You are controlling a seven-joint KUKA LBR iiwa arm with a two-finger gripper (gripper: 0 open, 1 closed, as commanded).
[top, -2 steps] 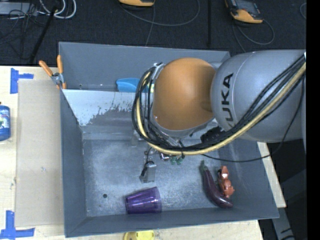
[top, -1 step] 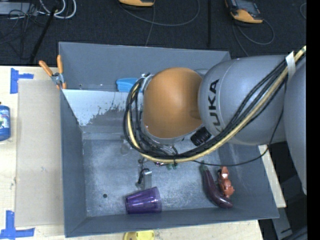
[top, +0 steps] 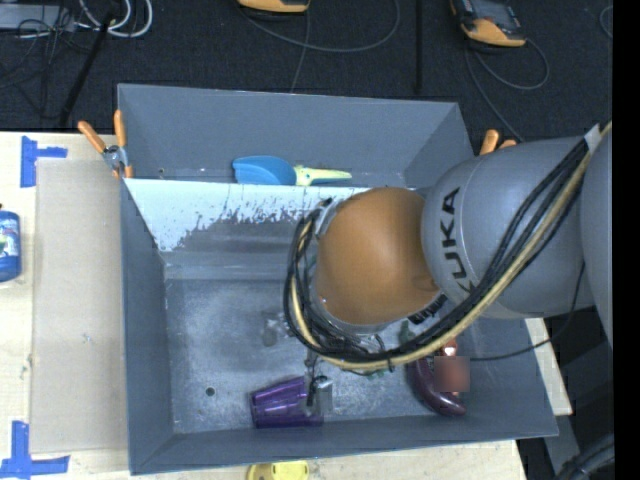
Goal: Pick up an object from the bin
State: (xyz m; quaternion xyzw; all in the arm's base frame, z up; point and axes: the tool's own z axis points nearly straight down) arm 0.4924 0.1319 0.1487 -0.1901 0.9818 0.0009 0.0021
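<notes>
Camera view | gripper beside purple cup | glossy, short, lying sideways

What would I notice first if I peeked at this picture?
The big grey robot arm with its round orange cover jumps out, reaching in from the right over the grey bin. Just below the cover, near the bin's front wall, lies a purple cup-like thing on its side. A blue scoop-like thing sits at the far wall.

purple cup | lying on its side | bin floor, by the front wall
</notes>
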